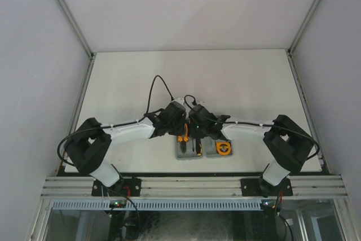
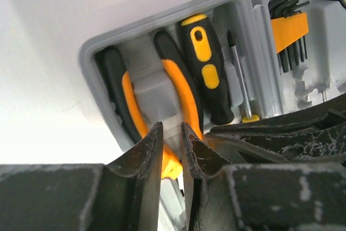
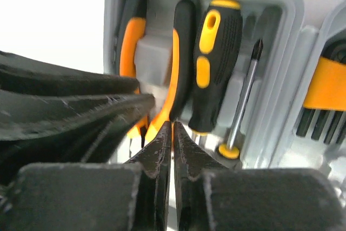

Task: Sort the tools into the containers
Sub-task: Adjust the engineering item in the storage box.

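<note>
Top view: both arms reach inward from the lower corners and meet over the grey tool case (image 1: 211,156), which lies open at lower centre of the table (image 1: 124,83).

Left gripper (image 2: 172,131): jaws narrowly parted above the pliers (image 2: 184,87). They pinch nothing.

Right gripper (image 3: 173,128): fingertips pressed together, holding nothing, low over the same half.

That half holds the pliers, a thick screwdriver (image 2: 204,63) and a slim screwdriver (image 2: 240,77), side by side. The other half holds the hex-key set (image 2: 289,31) and the tape measure (image 1: 224,148).
</note>
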### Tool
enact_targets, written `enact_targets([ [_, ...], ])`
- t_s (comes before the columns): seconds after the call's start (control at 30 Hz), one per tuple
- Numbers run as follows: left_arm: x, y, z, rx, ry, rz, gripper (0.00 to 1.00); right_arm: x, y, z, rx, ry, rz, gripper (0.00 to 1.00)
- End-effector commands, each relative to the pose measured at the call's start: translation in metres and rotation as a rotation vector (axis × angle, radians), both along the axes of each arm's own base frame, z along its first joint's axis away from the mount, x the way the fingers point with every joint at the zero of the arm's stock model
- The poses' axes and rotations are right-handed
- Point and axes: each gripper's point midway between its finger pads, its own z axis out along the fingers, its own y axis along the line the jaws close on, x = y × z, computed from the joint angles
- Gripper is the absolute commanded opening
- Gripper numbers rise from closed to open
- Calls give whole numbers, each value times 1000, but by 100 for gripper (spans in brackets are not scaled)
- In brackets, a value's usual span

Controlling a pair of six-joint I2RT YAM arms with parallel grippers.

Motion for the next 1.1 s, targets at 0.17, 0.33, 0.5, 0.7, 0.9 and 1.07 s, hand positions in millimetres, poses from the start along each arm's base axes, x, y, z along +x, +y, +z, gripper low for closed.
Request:
enact_targets([
  [0.17,23,12,92,-82,-177,41,34,-13,4,71,110,-145,154,8],
  [0.33,27,38,105,-98,-214,107,39,-12,-58,73,-55,-158,3,15],
  [0.5,22,67,88,-98,-195,167,42,-31,-120,55,-155,-100,-119,24],
  [0.7,13,83,59,-108,-145,200,43,-53,-155,35,-177,-17,-148,23],
  [0.9,11,82,49,-114,-121,209,43,-61,-154,23,-202,43,-106,19],
  [1.07,10,83,47,-119,-118,216,44,-63,-153,17,-219,65,-96,19],
])
